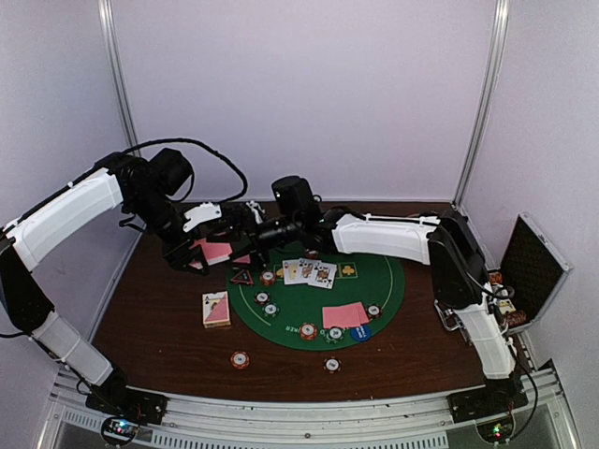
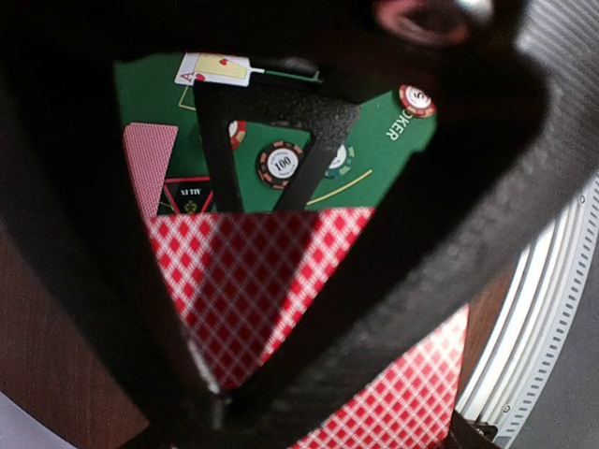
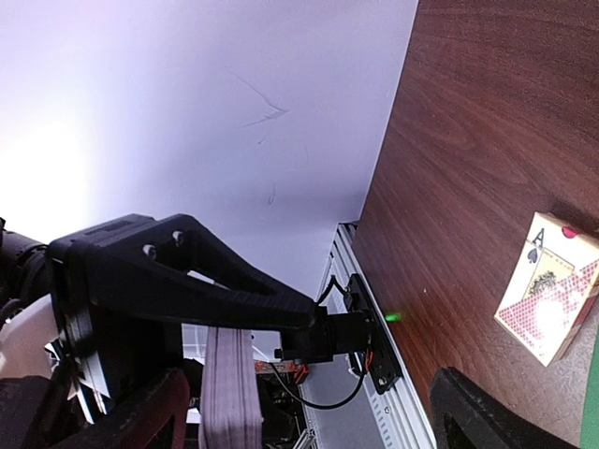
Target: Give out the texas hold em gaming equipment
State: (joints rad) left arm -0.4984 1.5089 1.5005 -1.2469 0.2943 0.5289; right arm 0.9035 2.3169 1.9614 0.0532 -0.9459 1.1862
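Note:
My left gripper (image 1: 199,253) is shut on a stack of pink-backed playing cards (image 1: 216,250) above the table's far left; the checkered backs fill the left wrist view (image 2: 245,299). My right gripper (image 1: 245,227) is open right beside that stack, its fingers (image 3: 487,412) spread wide, and the stack's edge (image 3: 229,393) stands between them. One right finger (image 2: 271,140) shows in the left wrist view. On the green round mat (image 1: 384,281) lie face-up cards (image 1: 309,272), a pink card pair (image 1: 344,315), striped chips (image 1: 268,278), a blue button (image 1: 360,330) and the triangle marker (image 1: 241,277).
A card box (image 1: 216,309) lies on the brown table left of the mat, also in the right wrist view (image 3: 547,299). Two chips (image 1: 241,359) (image 1: 331,365) lie near the front. An open silver-edged case (image 1: 529,271) stands at the right edge. White walls enclose the table.

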